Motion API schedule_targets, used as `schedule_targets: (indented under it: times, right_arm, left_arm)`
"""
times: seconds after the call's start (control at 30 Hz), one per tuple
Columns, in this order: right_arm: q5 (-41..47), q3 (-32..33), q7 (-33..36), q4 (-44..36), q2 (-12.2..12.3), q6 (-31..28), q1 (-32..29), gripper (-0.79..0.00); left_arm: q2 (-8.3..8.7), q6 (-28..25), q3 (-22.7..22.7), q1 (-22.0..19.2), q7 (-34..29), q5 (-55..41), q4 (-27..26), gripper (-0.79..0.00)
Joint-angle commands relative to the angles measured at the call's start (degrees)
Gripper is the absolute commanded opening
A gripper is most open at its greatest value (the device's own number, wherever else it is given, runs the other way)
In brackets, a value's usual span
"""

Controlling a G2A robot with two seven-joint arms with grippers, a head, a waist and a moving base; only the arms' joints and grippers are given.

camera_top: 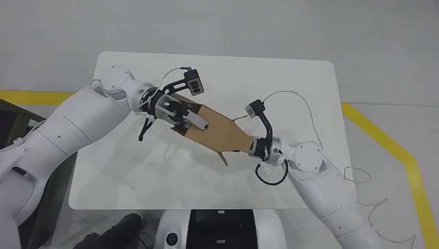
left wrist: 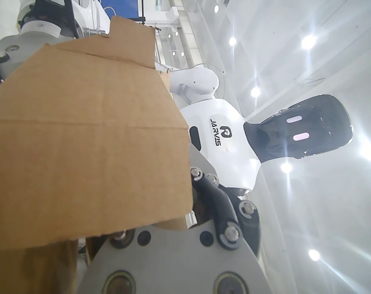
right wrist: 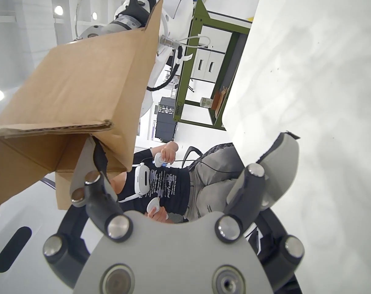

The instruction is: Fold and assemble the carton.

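Carton (camera_top: 218, 131) long axis runs tool to tool — left tool (camera_top: 185, 117) pinches one end; right tool (camera_top: 248, 146) spread wide at the other, one finger (right wrist: 82, 166) against the flap (right wrist: 118, 142).

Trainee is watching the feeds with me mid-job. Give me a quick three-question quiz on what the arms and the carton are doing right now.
1. True or false: the carton lies flat on the table with no gripper near it.
2. The right gripper is: A) open, B) shut on the carton, C) shut on a cable.
3. Fill in: the left gripper is shut on one end of the ____.

Key: 1 false; 2 A; 3 carton.
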Motion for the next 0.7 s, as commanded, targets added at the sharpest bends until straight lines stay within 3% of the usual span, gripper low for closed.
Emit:
schedule_targets:
  times: [0.0,0.4,0.67]
  right_arm:
    - [0.3,0.2,-0.1,-0.2,0.0,-0.3,-0.1,0.000]
    - [2.8,5.6,0.3,-4.3,1.4,-3.0,-4.0,0.000]
    - [3.7,4.6,0.8,-3.4,1.4,-3.2,-3.6,0.000]
  left_arm:
    - [0.00,-0.1,0.1,0.0,0.0,-0.1,0.4,-0.785]
    - [0.66,0.2,-0.8,0.6,0.0,-2.4,2.2,-0.785]
    - [1.08,0.2,-2.0,1.6,0.0,-4.5,0.8,-0.785]
